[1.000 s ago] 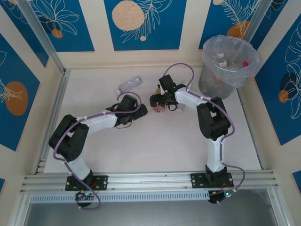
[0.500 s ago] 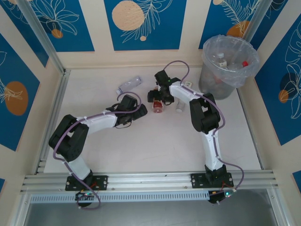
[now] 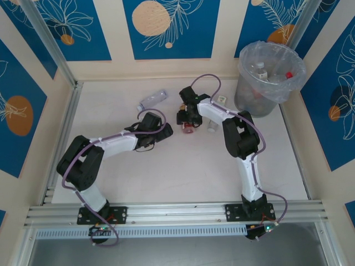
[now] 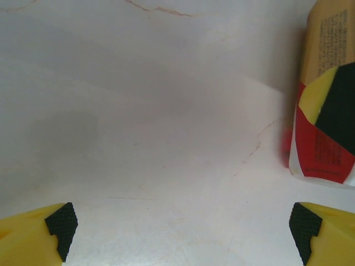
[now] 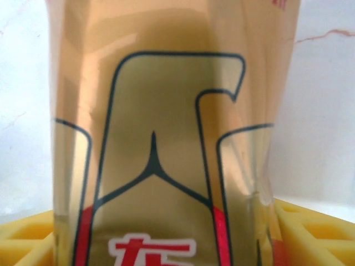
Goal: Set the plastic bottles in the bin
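Writing in Chinese, red edged in white, marks the tan bottle (image 5: 166,138) the right hand (image 5: 166,230) grips; left hand (image 4: 183,227) open.

The orange-brown bottle (image 5: 166,138) is cut off top and bottom, its label print blurred.

You're reading a white-edged red Chinese character, cut off, on the orange-brown bottle (image 5: 166,138); its fine print, left wrist, is illegible.
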